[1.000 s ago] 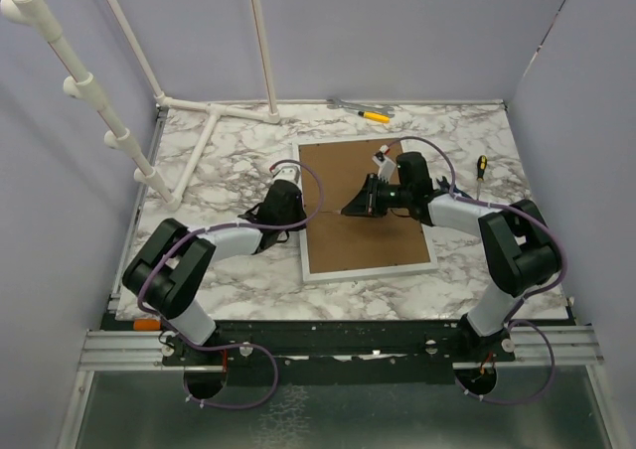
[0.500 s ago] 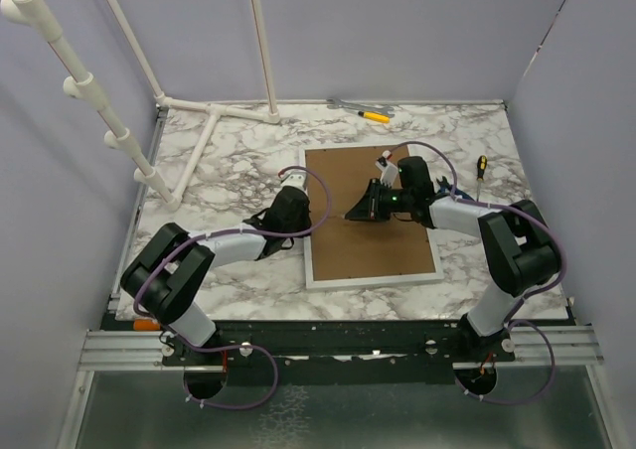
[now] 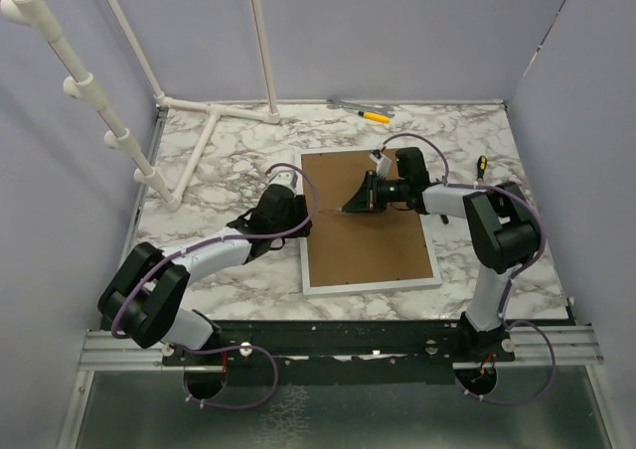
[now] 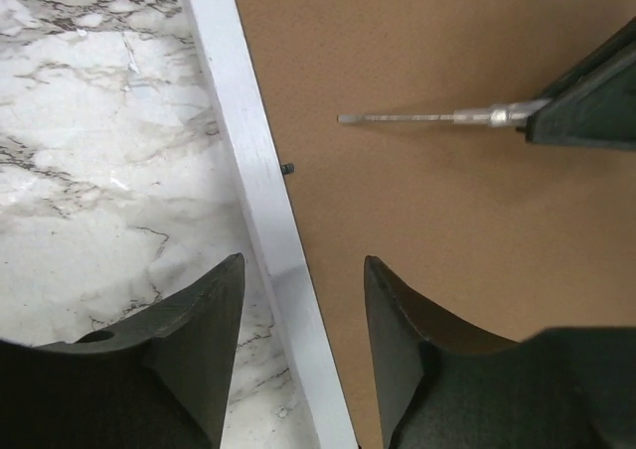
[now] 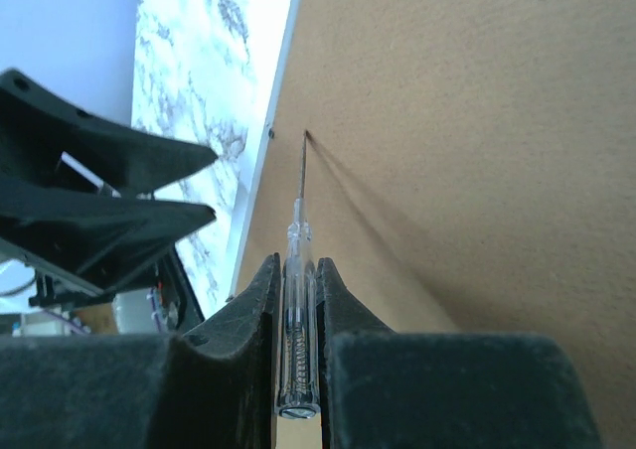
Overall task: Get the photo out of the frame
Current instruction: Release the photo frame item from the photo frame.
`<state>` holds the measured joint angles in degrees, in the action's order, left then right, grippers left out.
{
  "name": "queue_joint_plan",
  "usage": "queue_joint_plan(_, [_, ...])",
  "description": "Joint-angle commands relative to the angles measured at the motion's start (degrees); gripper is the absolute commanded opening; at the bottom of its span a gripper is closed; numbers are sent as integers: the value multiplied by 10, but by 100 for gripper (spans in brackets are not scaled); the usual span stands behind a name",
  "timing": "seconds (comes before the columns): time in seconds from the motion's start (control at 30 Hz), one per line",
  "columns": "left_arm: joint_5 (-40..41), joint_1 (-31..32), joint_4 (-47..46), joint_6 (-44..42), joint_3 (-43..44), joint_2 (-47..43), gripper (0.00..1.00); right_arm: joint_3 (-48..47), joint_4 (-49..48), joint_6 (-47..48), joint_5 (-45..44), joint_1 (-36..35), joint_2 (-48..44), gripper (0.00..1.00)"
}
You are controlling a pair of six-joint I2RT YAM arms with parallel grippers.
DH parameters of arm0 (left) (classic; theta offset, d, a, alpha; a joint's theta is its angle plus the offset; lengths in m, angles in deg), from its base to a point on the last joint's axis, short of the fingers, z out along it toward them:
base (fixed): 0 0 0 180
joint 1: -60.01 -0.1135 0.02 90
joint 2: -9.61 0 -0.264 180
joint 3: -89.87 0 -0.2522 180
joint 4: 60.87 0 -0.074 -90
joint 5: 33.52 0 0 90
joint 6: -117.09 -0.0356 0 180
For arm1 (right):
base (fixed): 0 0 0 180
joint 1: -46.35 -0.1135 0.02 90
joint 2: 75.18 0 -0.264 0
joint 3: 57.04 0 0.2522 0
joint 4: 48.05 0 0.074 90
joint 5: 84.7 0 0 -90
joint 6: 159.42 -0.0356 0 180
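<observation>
Right wrist: my right gripper (image 5: 298, 270) clamps a screwdriver (image 5: 301, 186), tip ahead by a tab (image 5: 273, 128); left gripper (image 4: 303, 265) gapes astride the frame (image 4: 253, 191) rim; backing board (image 4: 447, 230) not yet out

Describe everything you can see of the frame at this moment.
The frame lies flat, face down on the marble table, with its brown fibreboard back up inside a white rim. A small dark tab sits at its left edge. The left gripper straddles that rim, open and not gripping. The thin screwdriver in the right gripper points its tip at the board near the tab. Its front is hidden.
</observation>
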<state>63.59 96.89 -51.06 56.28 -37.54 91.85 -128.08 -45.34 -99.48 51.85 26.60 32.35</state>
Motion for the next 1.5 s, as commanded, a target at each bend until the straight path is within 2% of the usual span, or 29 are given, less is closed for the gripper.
queue_joint_plan(0.0, [-68,-46,-22,49,-18,-34,53,-5,-29,10,59,1,23,1])
queue_joint_plan(0.1, [-90,-74,-53,80,-35,-47,50,-6,-40,-1,68,1,32,1])
queue_joint_plan(0.27, [-119,-80,-136,133,-63,-32,39,-16,-21,-3,66,1,49,1])
queue_joint_plan(0.37, [-115,-85,-142,141,-64,-13,33,-10,-29,-5,66,1,50,1])
queue_joint_plan(1.47, [-164,-127,-181,147,-39,72,27,-34,-29,-10,94,-14,95,1])
